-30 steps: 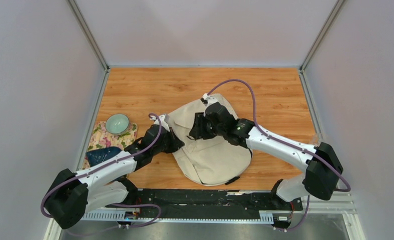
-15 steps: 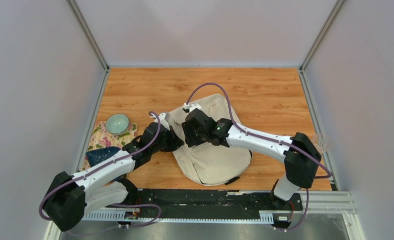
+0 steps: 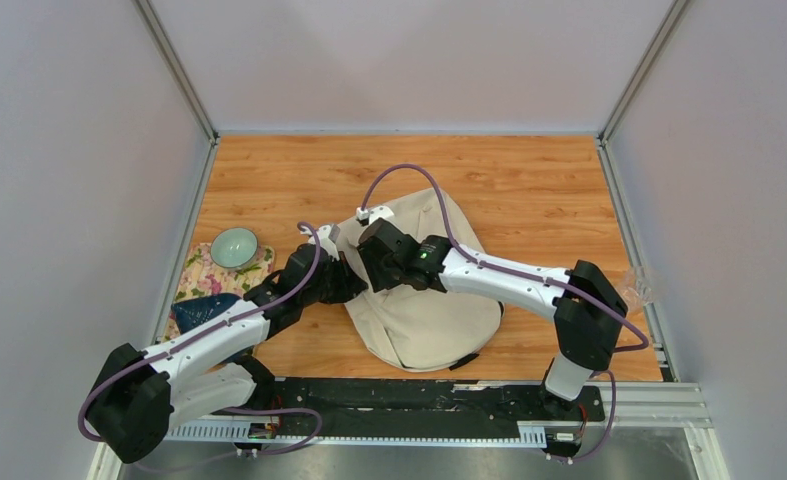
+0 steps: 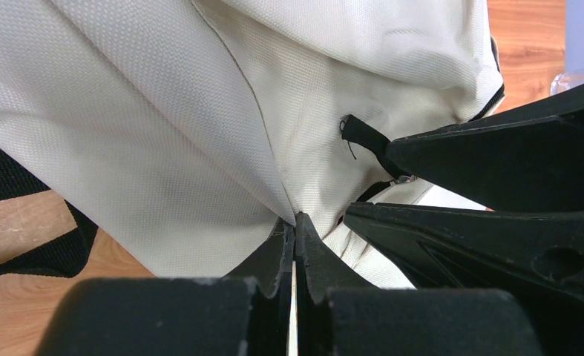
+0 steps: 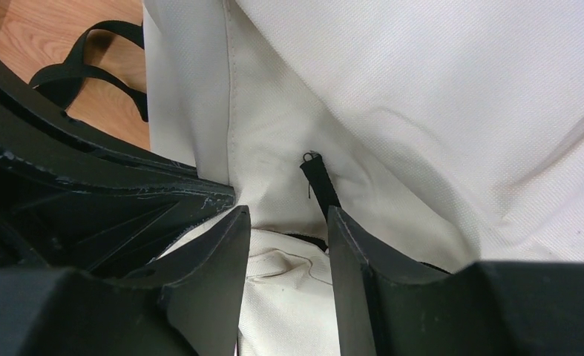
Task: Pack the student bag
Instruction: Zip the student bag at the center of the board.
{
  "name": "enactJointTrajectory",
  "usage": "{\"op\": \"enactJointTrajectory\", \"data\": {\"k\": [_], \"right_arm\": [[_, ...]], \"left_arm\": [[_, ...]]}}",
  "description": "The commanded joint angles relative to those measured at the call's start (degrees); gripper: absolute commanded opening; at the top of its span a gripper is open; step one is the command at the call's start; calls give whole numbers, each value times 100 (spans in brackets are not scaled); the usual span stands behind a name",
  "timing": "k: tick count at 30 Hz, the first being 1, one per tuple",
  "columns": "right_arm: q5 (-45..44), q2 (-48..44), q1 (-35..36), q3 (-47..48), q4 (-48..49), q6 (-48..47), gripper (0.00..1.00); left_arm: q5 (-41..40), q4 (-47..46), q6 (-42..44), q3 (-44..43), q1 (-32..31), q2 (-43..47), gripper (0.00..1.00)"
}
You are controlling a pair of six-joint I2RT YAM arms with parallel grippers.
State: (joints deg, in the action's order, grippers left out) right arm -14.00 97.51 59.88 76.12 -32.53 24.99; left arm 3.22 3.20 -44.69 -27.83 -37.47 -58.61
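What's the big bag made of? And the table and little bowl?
The student bag looks like soft woven cloth, matte cream: fine weave and folds show. The table looks like wood or wood-look board, with orange grain streaks. The bowl looks smooth pale green, maybe ceramic; too small to tell.

The top external camera looks down from above and behind the arm bases toward the far wall, taking in the whole table [image 3: 529,180]. The left wrist camera looks along the left gripper [image 4: 294,226], pressed close against the student bag [image 4: 162,111]. The right wrist camera sits equally close, facing the same spot from the opposite side. Both share one black zipper pull [image 4: 363,135] and the fabric around it.
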Motion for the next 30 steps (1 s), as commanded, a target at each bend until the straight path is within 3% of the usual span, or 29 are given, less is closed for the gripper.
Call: {"op": "enactJointTrajectory", "data": {"k": [1,15,27,30], "right_arm": [[-15,-373,33,-61,405,-65,46],[-481,-154,-20,-123,406,-65,45],[-288,224,-196,-88,458,-126,36],[-270,259,-196,-141,450,-109,27]], "left_arm": [[47,-48,171,-249,38,139,0],[126,-22,180,-258,47,174,0],[196,-48,171,-266,56,148,0],[222,-56,171,-240,56,139,0]]}}
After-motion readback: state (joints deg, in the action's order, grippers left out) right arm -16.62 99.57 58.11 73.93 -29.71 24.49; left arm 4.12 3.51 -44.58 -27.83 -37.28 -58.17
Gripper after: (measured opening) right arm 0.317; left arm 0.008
